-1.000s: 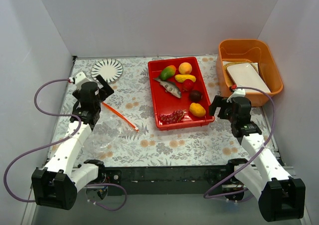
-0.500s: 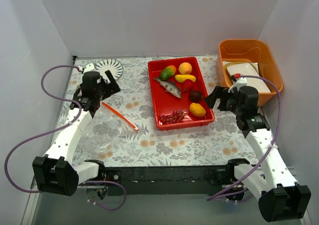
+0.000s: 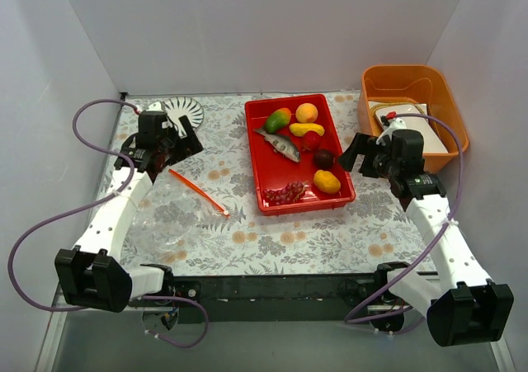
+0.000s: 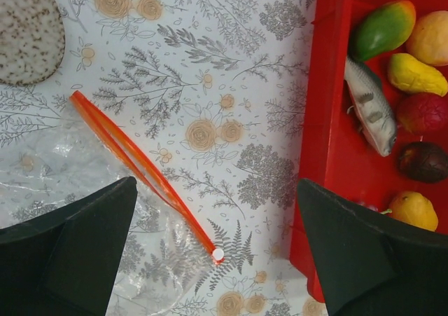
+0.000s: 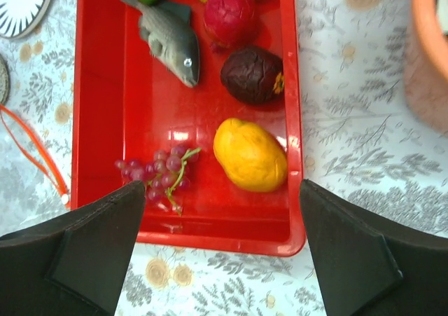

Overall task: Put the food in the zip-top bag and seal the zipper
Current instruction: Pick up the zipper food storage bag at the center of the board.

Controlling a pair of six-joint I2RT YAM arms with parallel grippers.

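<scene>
1. Farther out than before, left gripper (image 3: 183, 138) and right gripper (image 3: 353, 153) gape wide, holding nothing.
2. The zip-top bag (image 3: 161, 219) lies flat on the table (image 3: 272, 240), left of the red tray (image 3: 262, 172) holding the food (image 3: 307, 113).

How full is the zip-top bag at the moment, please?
Empty. The zip-top bag lies flat with only the floral tablecloth showing through it, and the food sits in the red tray.

Both arms stretch toward the far side; the left gripper (image 3: 183, 138) and right gripper (image 3: 355, 153) face inward, jaws spread wide.
</scene>
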